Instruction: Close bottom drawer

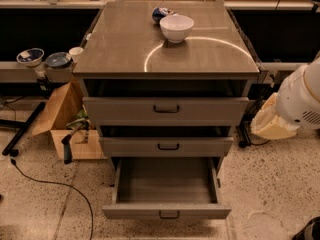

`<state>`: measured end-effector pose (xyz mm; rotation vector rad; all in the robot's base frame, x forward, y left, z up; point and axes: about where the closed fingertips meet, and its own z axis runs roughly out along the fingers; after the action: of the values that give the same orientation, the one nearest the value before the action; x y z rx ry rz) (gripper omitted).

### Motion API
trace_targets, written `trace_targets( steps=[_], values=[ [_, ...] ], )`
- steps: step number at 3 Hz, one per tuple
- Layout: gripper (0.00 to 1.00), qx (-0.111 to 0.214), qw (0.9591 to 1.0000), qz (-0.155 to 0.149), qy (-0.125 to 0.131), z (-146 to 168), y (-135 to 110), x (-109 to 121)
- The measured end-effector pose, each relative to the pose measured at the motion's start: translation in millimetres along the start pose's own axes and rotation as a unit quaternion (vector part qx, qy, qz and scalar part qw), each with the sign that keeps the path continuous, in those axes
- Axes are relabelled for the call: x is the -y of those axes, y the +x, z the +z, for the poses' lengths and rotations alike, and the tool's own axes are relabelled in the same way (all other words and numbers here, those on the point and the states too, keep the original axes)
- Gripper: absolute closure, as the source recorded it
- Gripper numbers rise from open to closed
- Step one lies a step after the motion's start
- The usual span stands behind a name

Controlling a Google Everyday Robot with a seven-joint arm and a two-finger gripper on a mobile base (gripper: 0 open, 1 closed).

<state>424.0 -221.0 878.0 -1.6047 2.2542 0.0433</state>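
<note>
1. The bottom drawer (166,213) hangs pulled out at lower centre.
2. The gripper (310,231) peeks in at the right edge, about mid-height, right of the drawer and apart from it; grip state can't be told.

White arm (302,94) at right edge; hand (262,126) at its lower left, pointing left.

No text, label, brand or number can be read anywhere. The dark shape at the lower right corner is not the end effector (311,230); it shows no legible mark, nor does the bottom drawer (167,213) front to its left.
</note>
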Motion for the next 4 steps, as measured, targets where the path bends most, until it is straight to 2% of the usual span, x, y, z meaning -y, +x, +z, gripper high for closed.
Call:
trace_targets(
  steps=[1, 2, 3, 4],
  values=[
    [1.0, -0.01, 0.998, -0.027, -0.057, 47.6, 8.6, -29.1],
    [1.0, -0.015, 0.9947, -0.045, -0.091, 73.5, 13.9, -48.6],
    [1.0, -0.055, 0.9894, -0.056, -0.122, 122.7, 26.9, -81.7],
    [1.0, -0.058, 0.9895, -0.06, -0.118, 120.3, 26.1, -83.0]
  ],
)
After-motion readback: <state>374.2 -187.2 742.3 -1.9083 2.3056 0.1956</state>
